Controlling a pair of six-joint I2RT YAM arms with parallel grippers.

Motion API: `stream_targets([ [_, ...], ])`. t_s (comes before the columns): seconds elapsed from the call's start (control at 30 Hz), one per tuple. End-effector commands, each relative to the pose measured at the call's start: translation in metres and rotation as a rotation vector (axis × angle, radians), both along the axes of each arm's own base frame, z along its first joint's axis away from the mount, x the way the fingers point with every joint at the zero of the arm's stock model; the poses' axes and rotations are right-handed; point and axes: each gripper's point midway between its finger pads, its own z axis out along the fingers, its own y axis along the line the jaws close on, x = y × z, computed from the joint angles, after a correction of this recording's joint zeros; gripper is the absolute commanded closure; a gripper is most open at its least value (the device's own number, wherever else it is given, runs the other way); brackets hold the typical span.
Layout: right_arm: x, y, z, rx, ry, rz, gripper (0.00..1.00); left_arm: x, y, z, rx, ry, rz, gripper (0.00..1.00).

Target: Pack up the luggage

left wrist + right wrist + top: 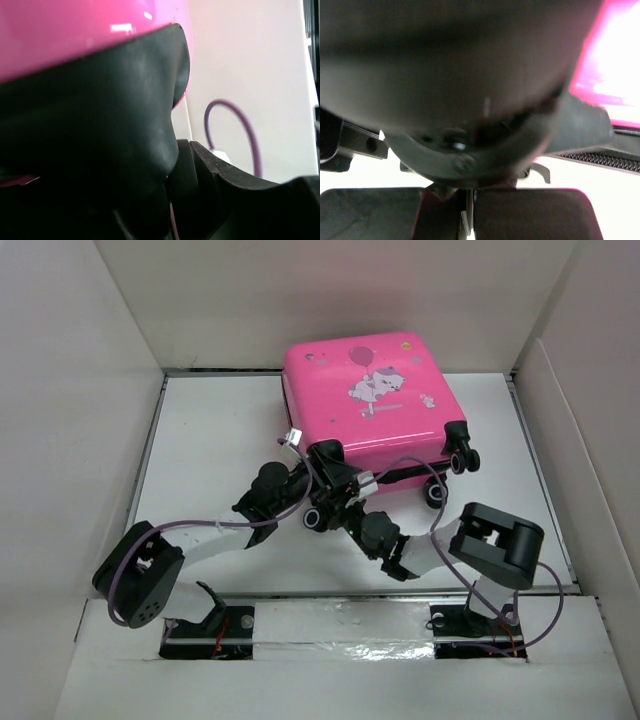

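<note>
The pink luggage lies closed and flat at the back centre of the white table, cartoon print up, wheels toward me. Both grippers meet at its near left corner. My left gripper is pressed against the black wheel housing under the pink shell. Only one finger shows, so its state is unclear. My right gripper sits just below a caster wheel. Its pads are almost together with a thin pale tab between them. The zipper track runs beside it.
White cardboard walls box in the table on the left, back and right. Two more caster wheels stick out at the luggage's near right corner. Purple cables loop along both arms. The right arm's elbow stands near the front right.
</note>
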Motion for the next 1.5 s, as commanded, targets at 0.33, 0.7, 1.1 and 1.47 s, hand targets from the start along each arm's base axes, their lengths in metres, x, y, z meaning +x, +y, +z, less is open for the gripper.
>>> stream_targets([
  [0.33, -0.090, 0.024, 0.088, 0.420, -0.125, 0.356, 0.26, -0.029, 0.041, 0.146, -0.274, -0.397, 0.034, 0.64],
  [0.7, -0.086, -0.056, 0.031, 0.009, 0.058, 0.153, 0.13, 0.003, 0.104, 0.067, 0.084, -0.338, 0.220, 0.24],
  [1.1, -0.041, -0.058, 0.092, -0.098, -0.049, 0.092, 0.06, 0.001, 0.124, 0.036, 0.234, -0.313, 0.263, 0.30],
  [1.47, -0.010, -0.014, 0.125, -0.003, -0.113, 0.237, 0.03, -0.006, 0.101, 0.029, 0.116, -0.293, 0.146, 0.42],
])
